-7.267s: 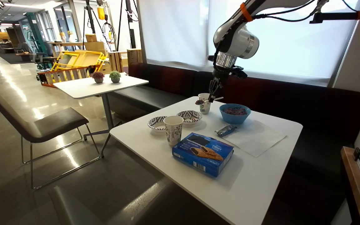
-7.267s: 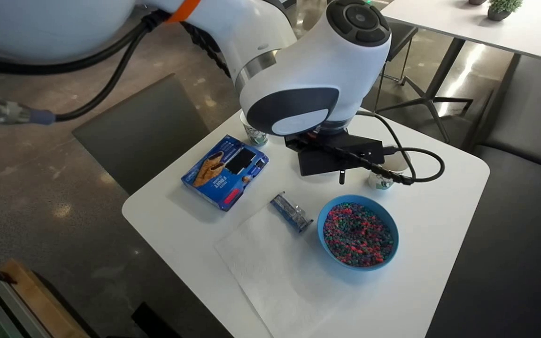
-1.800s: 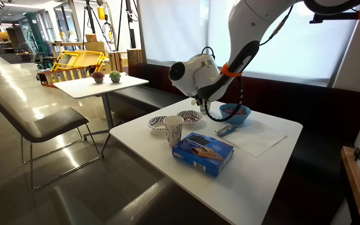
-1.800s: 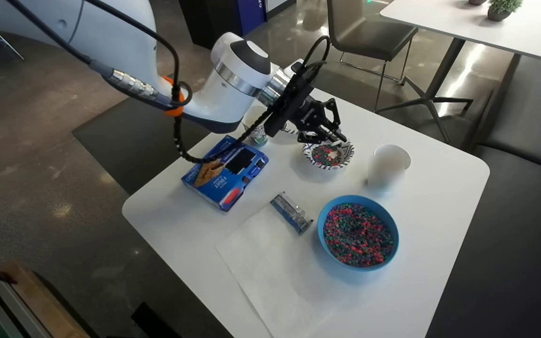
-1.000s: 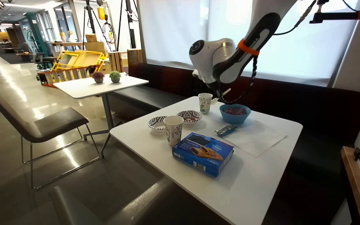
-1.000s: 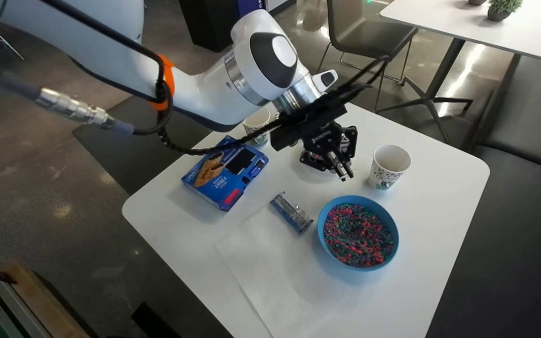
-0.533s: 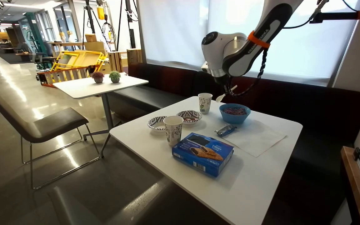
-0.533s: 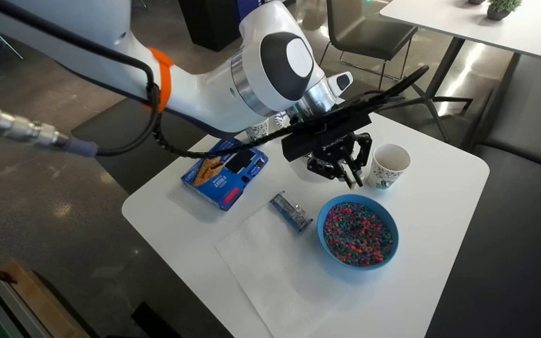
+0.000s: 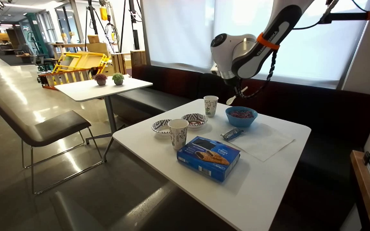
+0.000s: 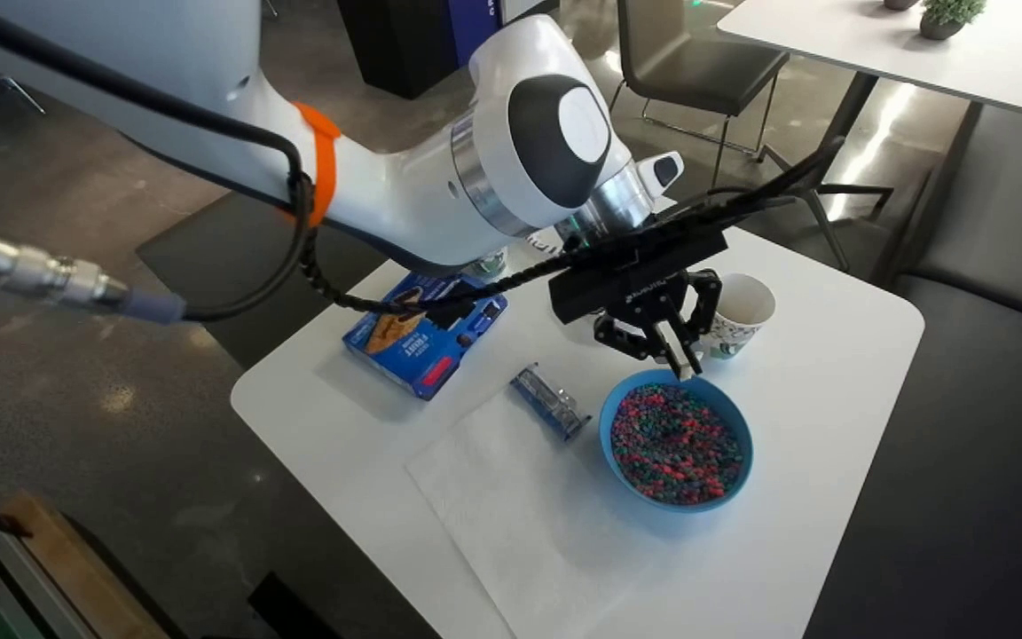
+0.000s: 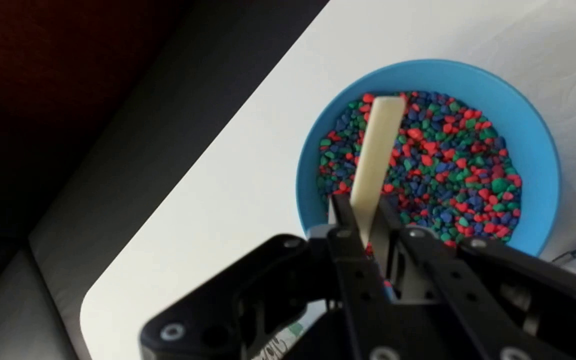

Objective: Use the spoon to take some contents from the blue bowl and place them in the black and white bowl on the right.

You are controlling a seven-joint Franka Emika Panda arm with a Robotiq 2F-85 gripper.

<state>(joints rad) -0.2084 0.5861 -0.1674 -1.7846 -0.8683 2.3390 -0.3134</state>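
Black and tilted, the hand (image 11: 364, 207) clasps the slanting spoon (image 11: 377, 152) higher than the blue bowl (image 11: 533, 160).

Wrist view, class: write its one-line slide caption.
The tool grips the spoon handle, pale against the blue bowl of small red, green and blue pieces.

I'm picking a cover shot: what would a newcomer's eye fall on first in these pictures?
Probably the round, bright blue bowl on the white table, with red, green and blue pebble-like bits inside. Next comes the white robot arm with its orange band, extending over the table in both exterior views. Its black gripper holds a thin, pale spoon that crosses in front of the bowl in the wrist view.
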